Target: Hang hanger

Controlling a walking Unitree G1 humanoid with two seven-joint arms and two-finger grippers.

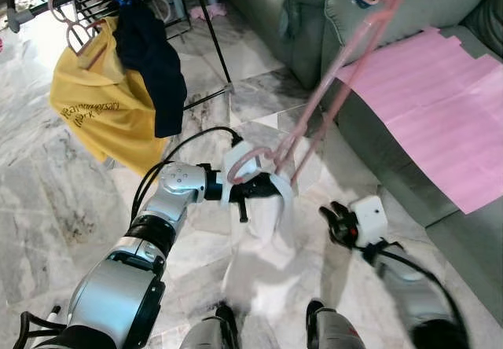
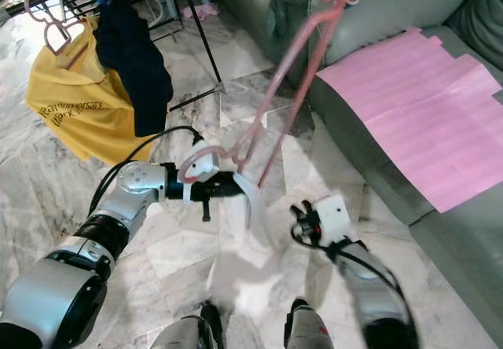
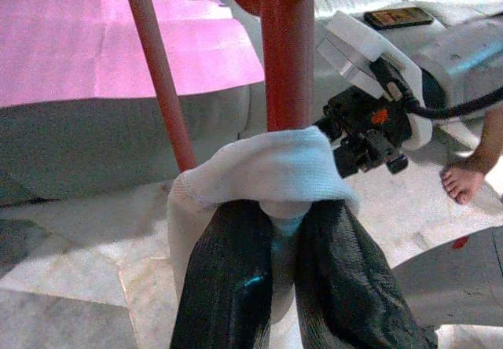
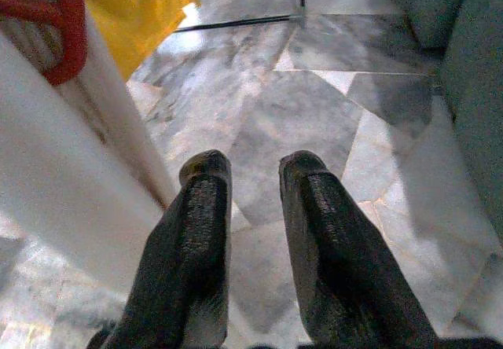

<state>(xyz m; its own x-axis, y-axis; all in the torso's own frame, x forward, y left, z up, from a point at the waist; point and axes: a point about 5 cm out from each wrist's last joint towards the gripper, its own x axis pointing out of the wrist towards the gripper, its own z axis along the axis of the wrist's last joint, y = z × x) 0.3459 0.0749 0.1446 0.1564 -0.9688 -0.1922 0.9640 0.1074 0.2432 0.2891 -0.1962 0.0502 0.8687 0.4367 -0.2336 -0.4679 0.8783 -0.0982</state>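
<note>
My left gripper (image 1: 263, 185) is held out in front of me over the marble floor, shut on a pink hanger (image 1: 346, 74). A white cloth (image 1: 267, 223) is wrapped around the hanger at the grip and hangs down below it. The hanger's hook (image 1: 240, 164) curls over the gripper, and its long arms slant up toward the sofa. In the left wrist view the two black fingers (image 3: 236, 286) pinch the white cloth (image 3: 259, 172) around the hanger's stem (image 3: 287, 58). My right gripper (image 1: 334, 217) hovers to the right, apart from the hanger. It is open, fingers (image 4: 204, 231) slightly parted with nothing between them.
A black drying rack (image 1: 212, 42) stands at the far left with a yellow shirt (image 1: 102, 113), a navy garment (image 1: 153, 58) and another pink hanger (image 1: 75, 31). A grey sofa (image 1: 314, 19) with a pink sheet (image 1: 440, 105) runs along the right. A person's bare foot (image 3: 464, 184) is nearby.
</note>
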